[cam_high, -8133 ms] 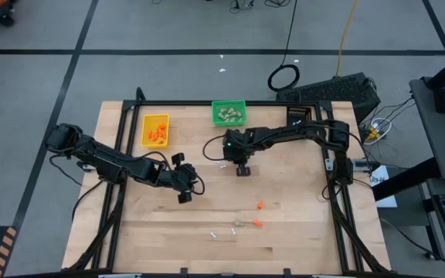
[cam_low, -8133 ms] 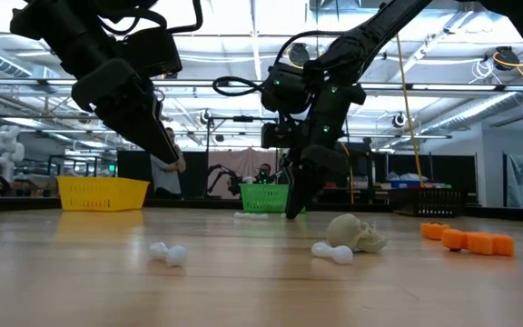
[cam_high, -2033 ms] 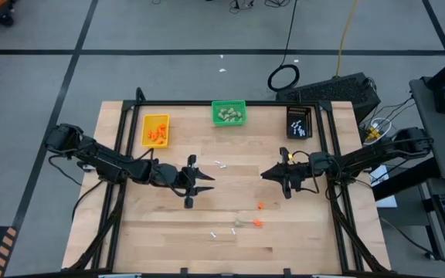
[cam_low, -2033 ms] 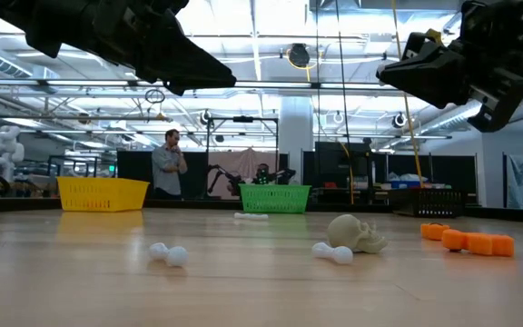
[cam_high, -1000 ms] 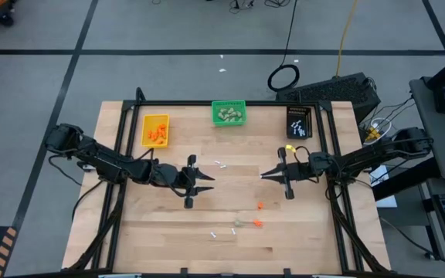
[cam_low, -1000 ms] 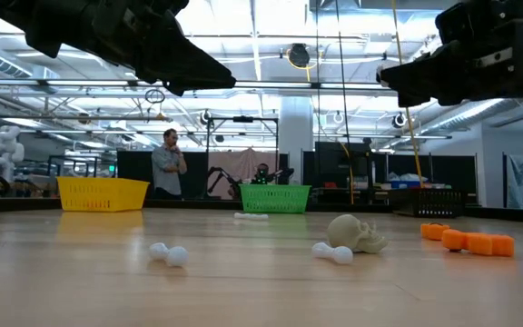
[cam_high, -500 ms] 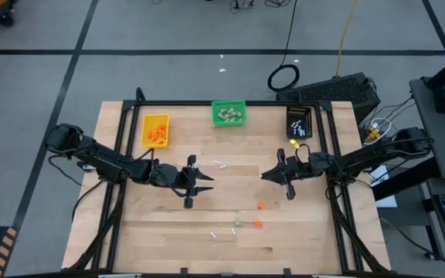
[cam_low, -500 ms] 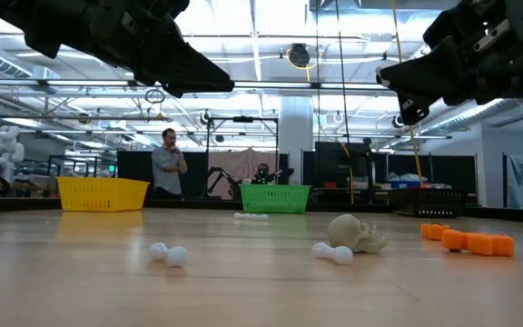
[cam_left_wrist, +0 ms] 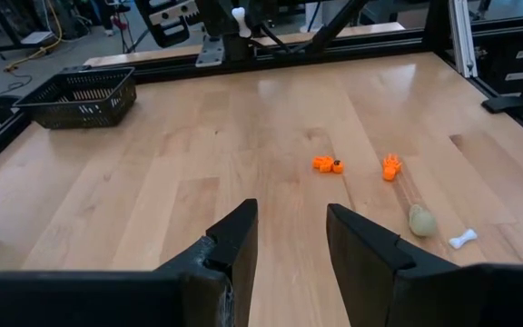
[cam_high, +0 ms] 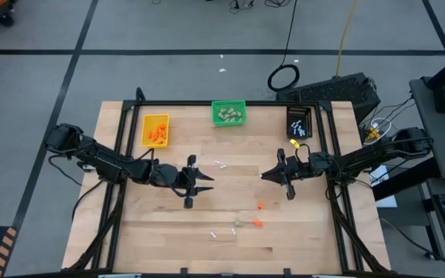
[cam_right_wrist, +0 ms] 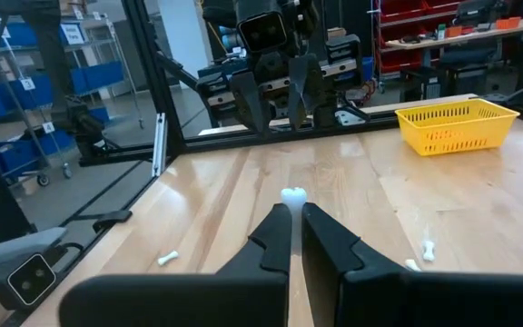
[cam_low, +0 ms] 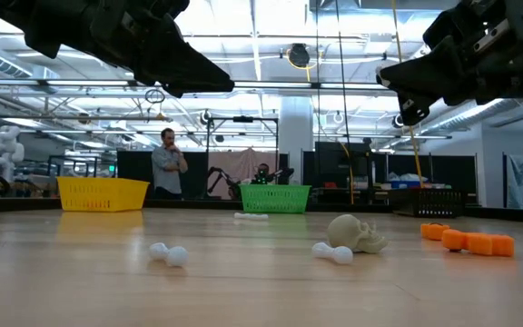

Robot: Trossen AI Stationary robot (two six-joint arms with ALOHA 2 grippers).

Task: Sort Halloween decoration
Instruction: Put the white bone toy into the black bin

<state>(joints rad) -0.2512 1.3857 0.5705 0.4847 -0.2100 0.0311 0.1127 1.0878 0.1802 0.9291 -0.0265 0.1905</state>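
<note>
Right end effector [cam_high: 269,175] pinches a white bone [cam_right_wrist: 292,194]; left end effector [cam_high: 205,179] spread, empty, well above scattered pieces [cam_high: 256,222].

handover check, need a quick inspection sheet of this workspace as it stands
surface: wooden table, dark frame.
job's things: orange bits, a skull and white bones loose in front; two more bones mid-table. Yellow bin has orange bits, green bin grey lumps, black bin white bones.
clutter: nothing seen.
grippers: left gripper open, empty, above the table; right gripper shut on a white bone.
cables: cable coil on floor beyond the table.
surroundings: person standing far behind.
</note>
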